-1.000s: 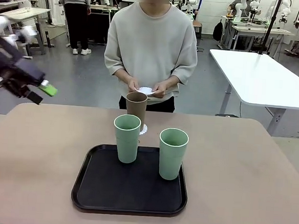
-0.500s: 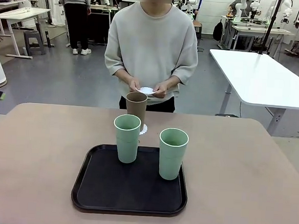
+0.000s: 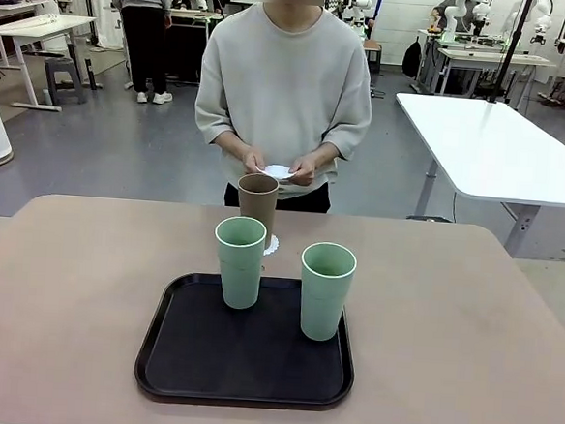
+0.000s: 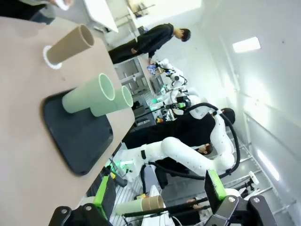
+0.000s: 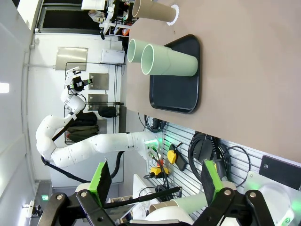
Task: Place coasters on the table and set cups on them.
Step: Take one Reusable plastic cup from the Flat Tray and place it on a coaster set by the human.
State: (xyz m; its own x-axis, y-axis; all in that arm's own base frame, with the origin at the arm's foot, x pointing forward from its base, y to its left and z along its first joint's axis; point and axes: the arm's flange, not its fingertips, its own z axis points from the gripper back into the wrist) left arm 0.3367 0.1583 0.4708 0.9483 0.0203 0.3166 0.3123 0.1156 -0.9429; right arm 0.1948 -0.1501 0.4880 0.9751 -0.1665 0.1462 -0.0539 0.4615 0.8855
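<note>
The brown cup stood upright on a white doily coaster on the beige bench, just beyond the far rim of the black tray. A frill of the doily's scalloped edge peeped out beside the cup's base. On the tray stood one mint green cup toward the robot's left and a second mint green cup to its right and a little nearer the robot, both upright and apart from each other. Across the bench the person's hands held another doily at waist height, well above the bench top. The left claw had its green-padded fingers spread wide with nothing between them, and the right claw was likewise spread and empty; both hung well back from the cups. The tumblers looked light, rigid and matte, so likely not slippery. Being tall and narrow at the base, they would probably tip if nudged near the rim, and a hold around the body at about mid-height seemed safest. The doilies looked thin, limp paper, easy to crease and hard to pinch once lying flat, so best taken by an edge.
</note>
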